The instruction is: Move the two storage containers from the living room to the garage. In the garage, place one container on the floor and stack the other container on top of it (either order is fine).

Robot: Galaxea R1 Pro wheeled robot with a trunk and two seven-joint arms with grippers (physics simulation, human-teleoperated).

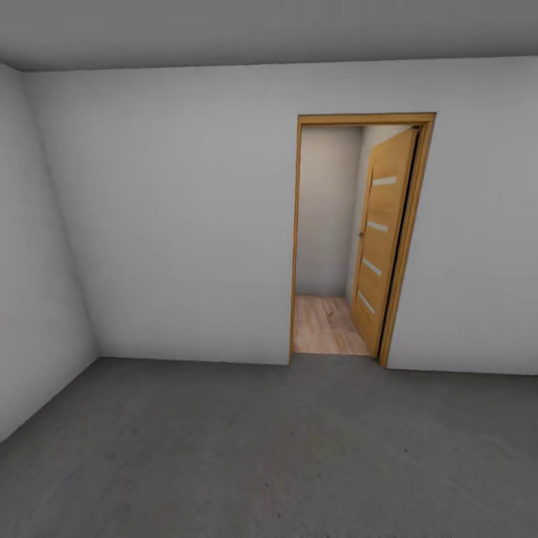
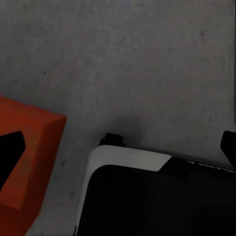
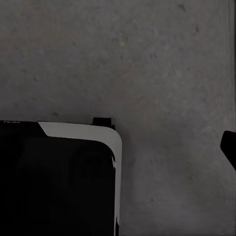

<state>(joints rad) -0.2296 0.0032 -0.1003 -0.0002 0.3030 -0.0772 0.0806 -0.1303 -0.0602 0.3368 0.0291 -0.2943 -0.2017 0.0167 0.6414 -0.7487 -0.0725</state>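
Facing the wooden door (image 1: 382, 239), one orange-red thin-walled container (image 2: 29, 157) on the dark concrete floor (image 1: 224, 448), the robot likely fetches the second; pincer states I cannot tell.

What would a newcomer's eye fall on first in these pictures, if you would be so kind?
Most likely the open wooden door in the white wall, right of centre in the head view, with light wood flooring beyond it. Next comes the orange-red storage container on the grey concrete floor in the left wrist view, beside the robot's black-and-white base.
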